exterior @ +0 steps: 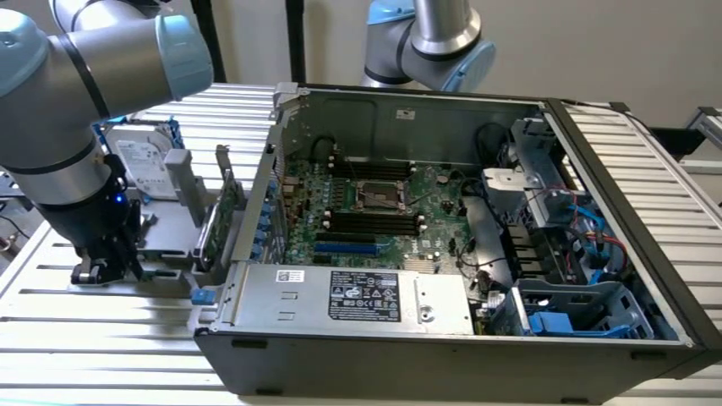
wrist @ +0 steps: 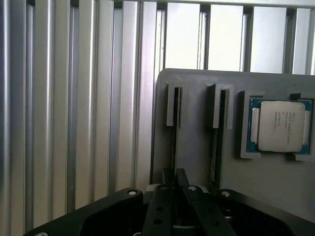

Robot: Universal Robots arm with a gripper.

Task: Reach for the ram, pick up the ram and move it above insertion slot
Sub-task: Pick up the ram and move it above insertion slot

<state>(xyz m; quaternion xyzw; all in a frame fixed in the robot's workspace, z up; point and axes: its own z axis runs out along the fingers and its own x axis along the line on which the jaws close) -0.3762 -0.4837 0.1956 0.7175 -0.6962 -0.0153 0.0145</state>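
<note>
The ram stands edge-on in a slot of the grey holder, seen as a thin dark line. My gripper is right over its near end, and its black fingers are drawn together on either side of the stick. In the exterior view the gripper is down low at the holder, on that view's left. The black memory slots lie on the motherboard inside the open computer case.
A second thin stick sits in the neighbouring slot, and a silver processor rests in a pocket of the holder. A hard drive and a taller green expansion card stand between gripper and case. A second arm rises behind the case.
</note>
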